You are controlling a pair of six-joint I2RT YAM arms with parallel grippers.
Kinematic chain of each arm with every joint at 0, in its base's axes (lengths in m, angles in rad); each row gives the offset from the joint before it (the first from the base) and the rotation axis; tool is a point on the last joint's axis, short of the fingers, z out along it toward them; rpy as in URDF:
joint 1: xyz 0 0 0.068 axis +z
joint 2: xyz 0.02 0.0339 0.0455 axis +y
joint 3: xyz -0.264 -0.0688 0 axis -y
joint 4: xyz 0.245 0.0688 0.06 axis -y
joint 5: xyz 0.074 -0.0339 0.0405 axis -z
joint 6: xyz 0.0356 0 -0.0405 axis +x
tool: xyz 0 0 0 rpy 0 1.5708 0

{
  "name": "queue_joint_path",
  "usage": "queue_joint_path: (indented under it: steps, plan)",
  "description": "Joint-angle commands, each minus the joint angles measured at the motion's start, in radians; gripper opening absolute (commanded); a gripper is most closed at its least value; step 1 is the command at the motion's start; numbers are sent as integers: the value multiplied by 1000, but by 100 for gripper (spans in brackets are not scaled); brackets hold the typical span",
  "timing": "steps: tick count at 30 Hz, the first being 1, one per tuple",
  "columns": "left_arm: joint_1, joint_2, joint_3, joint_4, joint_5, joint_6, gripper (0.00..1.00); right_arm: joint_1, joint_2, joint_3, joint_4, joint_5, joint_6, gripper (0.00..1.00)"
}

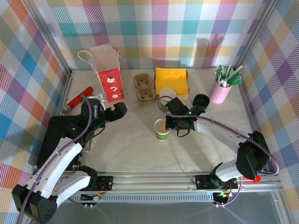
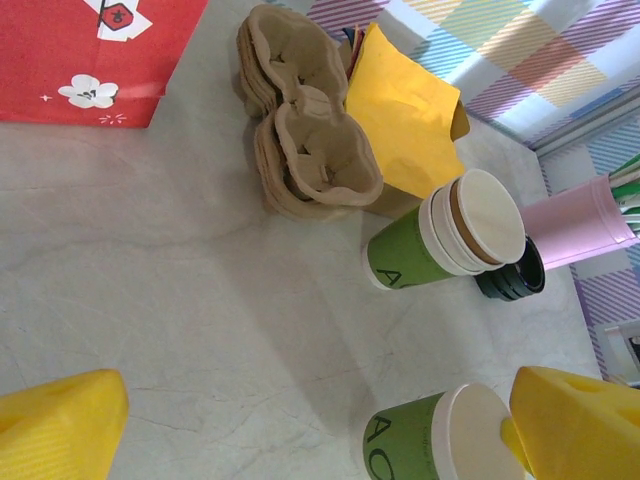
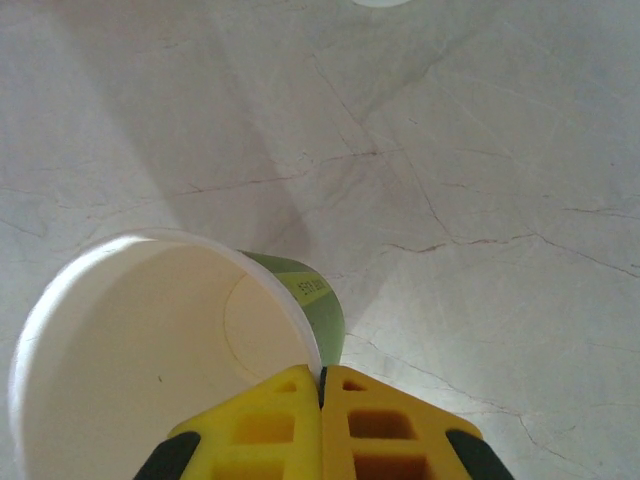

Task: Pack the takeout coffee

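Pastel checked walls (image 1: 187, 28) enclose a pale, marbled tabletop (image 1: 126, 144). At mid-frame stands the open green-and-white cup (image 1: 161, 129), with the right gripper (image 3: 321, 375) jaws clamped on its rim. At centre-left, the left gripper (image 2: 315, 425) jaws are spread apart.

The left arm (image 1: 60, 156) and right arm (image 1: 219, 133) wore white shells over black joints, with purple cables (image 1: 86, 128) looped alongside. The right claw (image 3: 322, 385) had yellow fingers (image 3: 265, 425), seemingly moulded plastic with hollow cells.
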Motion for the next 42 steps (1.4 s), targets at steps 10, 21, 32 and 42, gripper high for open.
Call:
queue_joint_path:
  steps: [10,21,32,42]
  plan:
    - [-8,-9,-4,15,7,-7,97,31,25,3,17,23,-5,27]
    - [-7,-30,18,-12,4,6,97,33,-58,92,-86,51,-23,40]
    - [-46,-12,77,-85,5,46,95,33,-131,189,-178,155,-103,48]
    - [-112,1,71,-35,65,39,95,-49,-141,327,-149,367,-313,66]
